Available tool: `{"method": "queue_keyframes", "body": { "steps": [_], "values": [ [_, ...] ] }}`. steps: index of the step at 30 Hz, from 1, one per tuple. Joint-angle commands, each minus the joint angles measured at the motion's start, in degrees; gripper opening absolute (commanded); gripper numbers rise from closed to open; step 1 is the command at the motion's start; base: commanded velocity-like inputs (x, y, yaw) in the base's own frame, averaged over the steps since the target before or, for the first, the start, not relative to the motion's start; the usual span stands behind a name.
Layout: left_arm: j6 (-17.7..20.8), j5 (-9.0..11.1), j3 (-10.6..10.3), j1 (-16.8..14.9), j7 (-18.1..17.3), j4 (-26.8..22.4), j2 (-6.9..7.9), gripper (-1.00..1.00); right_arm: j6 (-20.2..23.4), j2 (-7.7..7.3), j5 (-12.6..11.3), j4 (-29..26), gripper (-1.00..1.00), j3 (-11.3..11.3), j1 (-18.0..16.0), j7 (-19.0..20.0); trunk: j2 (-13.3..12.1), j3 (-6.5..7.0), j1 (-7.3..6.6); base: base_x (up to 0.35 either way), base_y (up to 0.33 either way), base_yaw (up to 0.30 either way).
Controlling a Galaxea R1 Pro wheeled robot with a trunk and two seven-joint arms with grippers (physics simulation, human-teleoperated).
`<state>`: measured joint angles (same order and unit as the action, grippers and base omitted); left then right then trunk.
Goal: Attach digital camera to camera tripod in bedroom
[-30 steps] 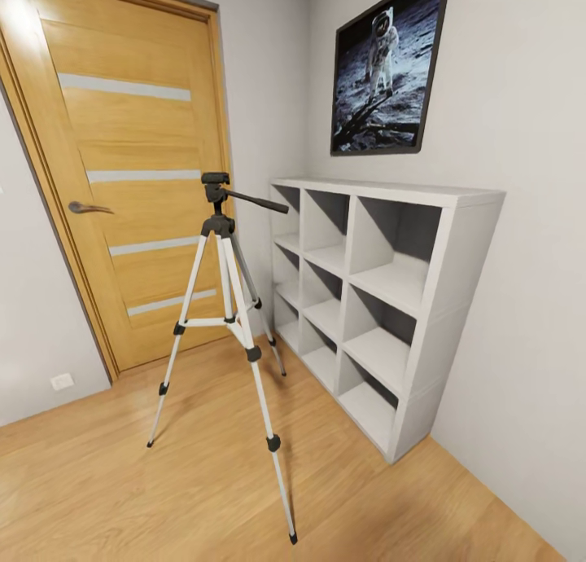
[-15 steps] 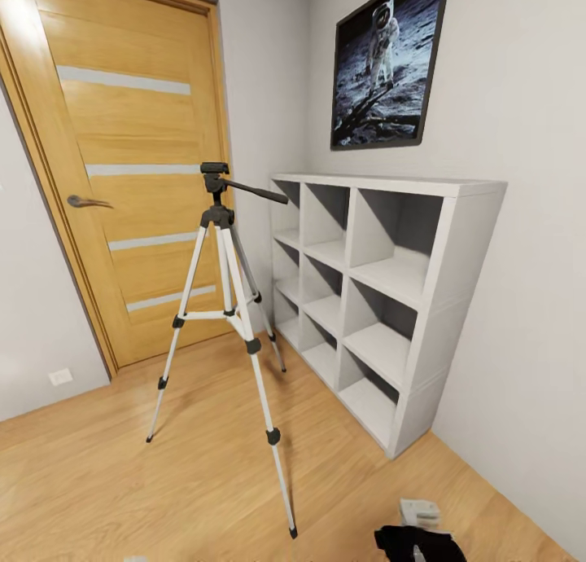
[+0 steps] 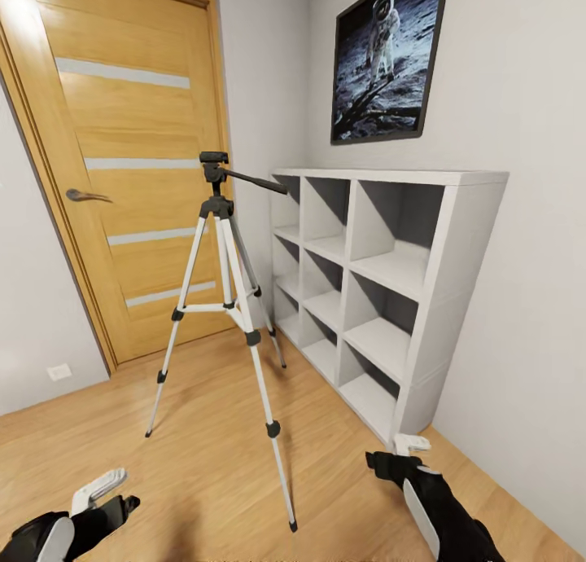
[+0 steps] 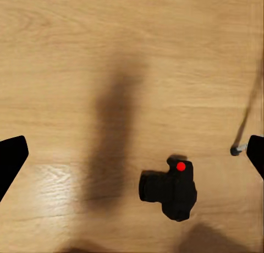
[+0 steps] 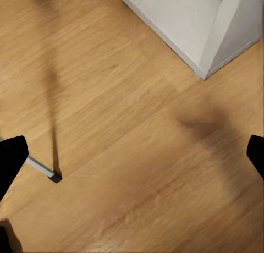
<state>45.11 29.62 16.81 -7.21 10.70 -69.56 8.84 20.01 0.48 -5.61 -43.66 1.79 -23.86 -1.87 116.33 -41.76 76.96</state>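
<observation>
My left gripper [image 3: 106,489] and right gripper [image 3: 404,450] hang spread wide, gripping nothing. The digital camera [image 4: 171,188] lies on the wood floor [image 4: 82,55] near a foot of the camera tripod [image 3: 224,301], which stands just beside the white shelf [image 3: 423,301].

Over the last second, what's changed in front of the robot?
Both arms rose into the head view: the left gripper at lower left, the right gripper at lower right, both open and empty. The view tilted slightly, so the room sits a little higher in the picture. The tripod, door and shelf stayed put. The camera lies on the floor, not picked up.
</observation>
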Motion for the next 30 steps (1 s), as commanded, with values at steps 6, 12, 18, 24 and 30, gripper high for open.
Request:
{"method": "queue_keyframes", "body": {
  "steps": [6,12,18,24,30],
  "values": [
    [-0.08,0.39,0.02,-2.15,2.32,-1.04,-1.57,1.00,0.23,0.11,-0.12,-3.31,1.00,-0.02,-0.04,-0.36,2.45,-1.15,1.32,0.000,0.000,0.000],
    [0.04,0.28,0.07,-2.58,5.50,-0.47,-2.15,1.00,0.42,-0.33,-0.51,-3.63,1.00,-0.03,-0.05,0.07,4.86,-2.22,2.63,0.000,0.000,0.000],
    [0.13,0.25,0.12,-2.62,6.30,-0.63,-2.22,1.00,0.76,-0.95,-0.42,-3.62,1.00,-0.09,-0.05,0.39,7.26,-3.30,3.95,0.000,0.000,0.000],
    [0.19,0.24,-0.01,-2.63,6.45,-0.80,-2.33,1.00,0.82,-1.08,-0.47,-3.62,1.00,-0.20,-0.05,0.46,9.67,-4.38,5.27,0.000,0.000,0.000],
    [0.23,0.27,-0.09,-2.63,6.56,-0.99,-2.40,1.00,0.85,-1.01,-0.60,-3.60,1.00,-0.29,-0.05,0.46,12.07,-5.46,6.59,0.000,0.000,0.000]
  ]
}}
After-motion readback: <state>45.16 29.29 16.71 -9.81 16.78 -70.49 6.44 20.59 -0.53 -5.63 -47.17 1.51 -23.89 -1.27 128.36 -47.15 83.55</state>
